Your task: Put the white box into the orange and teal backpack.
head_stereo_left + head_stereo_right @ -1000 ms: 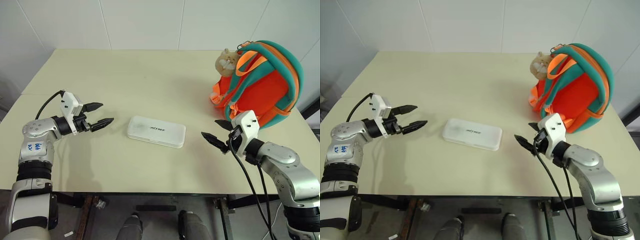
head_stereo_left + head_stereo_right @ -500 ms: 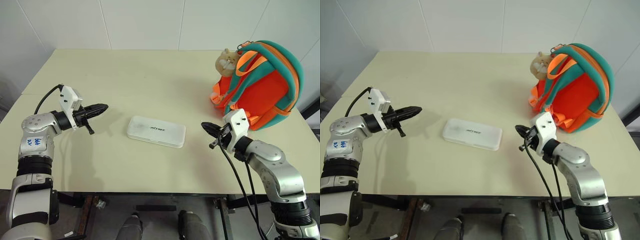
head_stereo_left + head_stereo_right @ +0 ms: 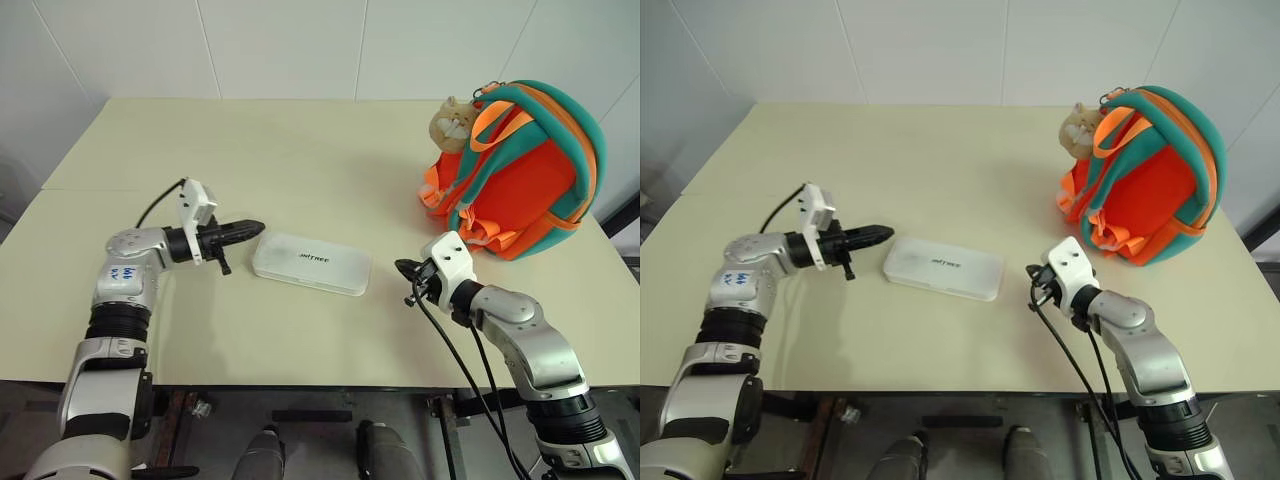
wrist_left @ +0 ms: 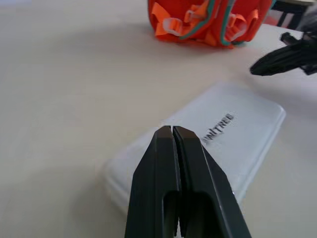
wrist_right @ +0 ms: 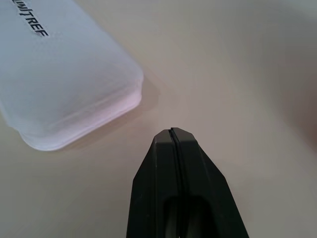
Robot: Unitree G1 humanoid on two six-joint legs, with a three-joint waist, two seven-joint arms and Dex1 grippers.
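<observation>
The white box [image 3: 312, 263] lies flat on the cream table [image 3: 300, 160], its long axis running left to right, the right end angled slightly nearer the robot. The left gripper [image 3: 255, 227], fingers pressed together, points level at its left end. The right gripper [image 3: 402, 268], also closed, points at its right end. The orange and teal backpack [image 3: 520, 170] stands at the table's far right.
</observation>
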